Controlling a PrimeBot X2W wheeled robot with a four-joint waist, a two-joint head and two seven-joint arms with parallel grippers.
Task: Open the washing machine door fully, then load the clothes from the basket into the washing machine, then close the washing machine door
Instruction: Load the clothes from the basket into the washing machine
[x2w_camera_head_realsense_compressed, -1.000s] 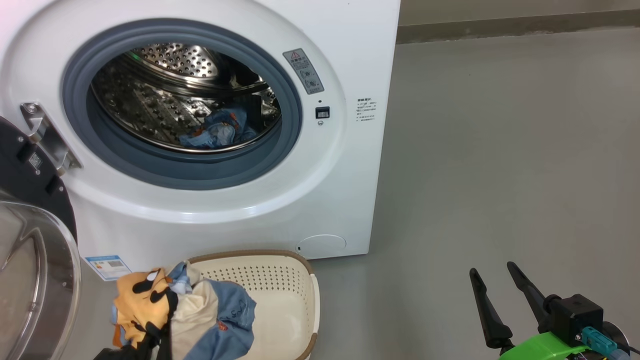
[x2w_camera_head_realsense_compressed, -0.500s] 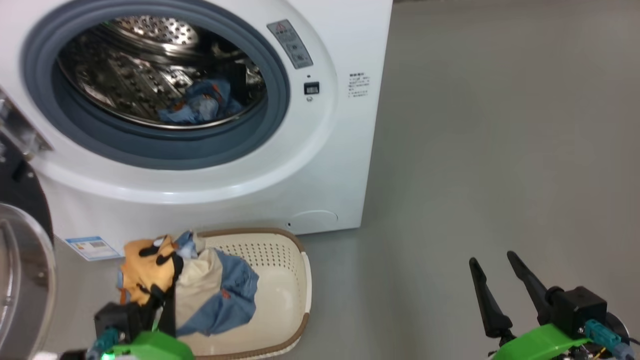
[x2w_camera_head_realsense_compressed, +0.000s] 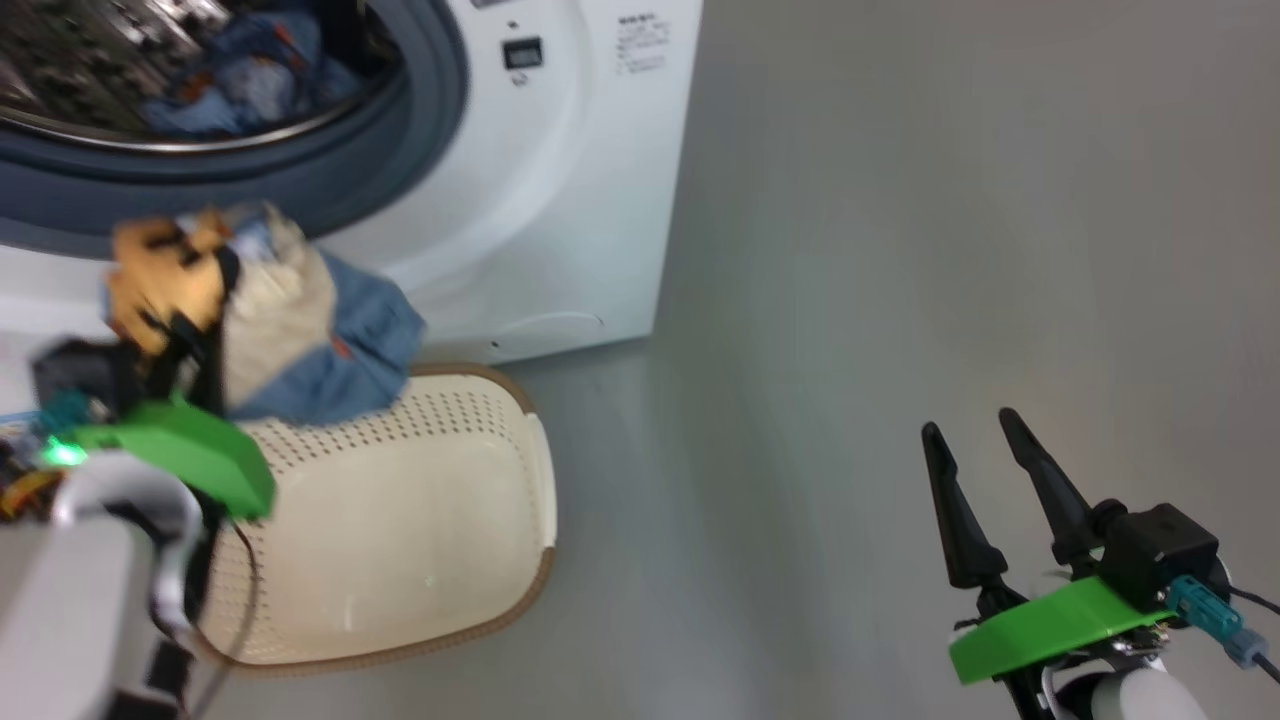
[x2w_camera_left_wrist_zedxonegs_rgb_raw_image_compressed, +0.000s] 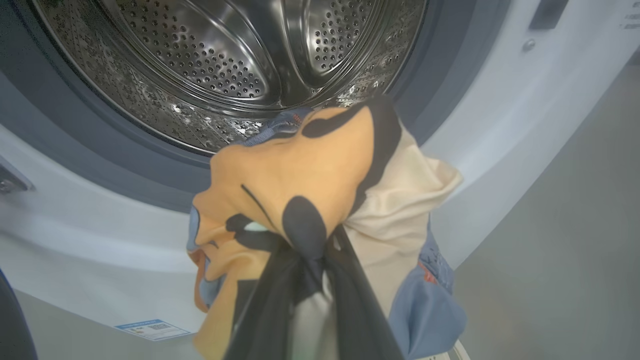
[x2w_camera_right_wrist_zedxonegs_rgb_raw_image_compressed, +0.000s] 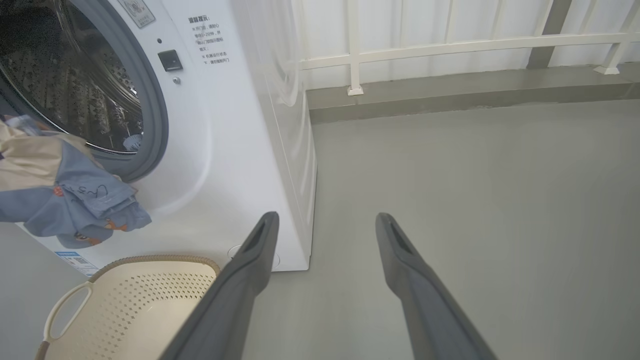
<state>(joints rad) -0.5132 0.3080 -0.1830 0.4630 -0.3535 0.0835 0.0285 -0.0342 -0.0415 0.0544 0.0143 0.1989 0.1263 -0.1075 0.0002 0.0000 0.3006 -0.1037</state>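
I've got the head camera looking steeply down on the basket (x2w_camera_head_realsense_compressed: 450, 520) and the washer (x2w_camera_head_realsense_compressed: 560, 200) front. My left wrist camera sits close, facing the drum (x2w_camera_left_wrist_zedxonegs_rgb_raw_image_compressed: 210, 65) past the clothes (x2w_camera_left_wrist_zedxonegs_rgb_raw_image_compressed: 300, 190). The right wrist camera looks from low over the floor (x2w_camera_right_wrist_zedxonegs_rgb_raw_image_compressed: 475, 200), sharing washer and basket with the head.

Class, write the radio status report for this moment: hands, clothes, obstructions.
Left hand shut on clothes, held above basket, facing open drum. Right hand open, idle over floor. Drum mouth unobstructed.

Bunched clothes (x2w_camera_head_realsense_compressed: 300, 330) (blue, orange, cream) hang above the basket (x2w_camera_head_realsense_compressed: 450, 430), before the open washing machine (x2w_camera_head_realsense_compressed: 570, 200).
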